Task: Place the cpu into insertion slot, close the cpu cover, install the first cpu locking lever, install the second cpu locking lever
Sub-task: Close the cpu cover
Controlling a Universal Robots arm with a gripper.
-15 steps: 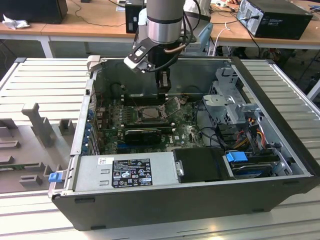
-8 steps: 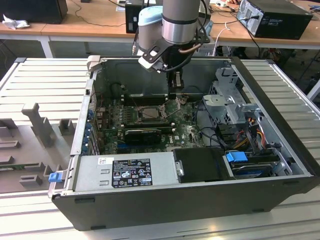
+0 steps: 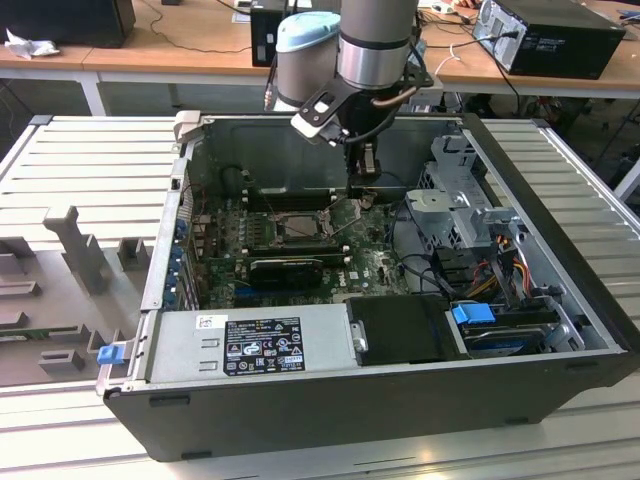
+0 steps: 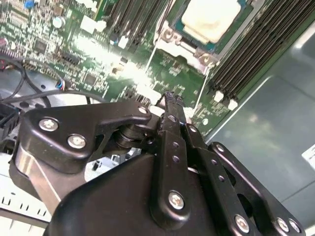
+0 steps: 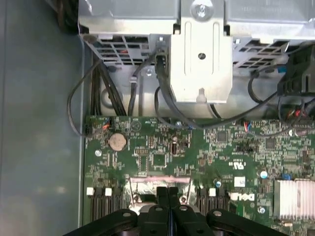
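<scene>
Inside the open computer case (image 3: 400,410), above the green motherboard (image 3: 375,265), the gripper (image 3: 365,175) hangs empty with its fingers pressed together. It is just off the insertion slot (image 3: 290,225), on the exterior view's right. The cpu cover (image 4: 197,53) looks open beside the seated cpu (image 4: 211,17). This is probably the cover-closing step, which calls for a steady push on the open cover.

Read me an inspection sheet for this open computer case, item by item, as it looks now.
Surface: green motherboard inside an open dark grey computer case, on a ribbed grey metal table.
Job's things: pale silver-beige square cpu seated on the board; thin silver metal cover frame appears open beside it.
Clutter: grey moulded fixtures at the exterior view's left.
Gripper: black gripper shut, low over the board beside the cpu.
Cables: black cables near the silver drive cage.
Surroundings: wooden benches holding dark computers.
</scene>
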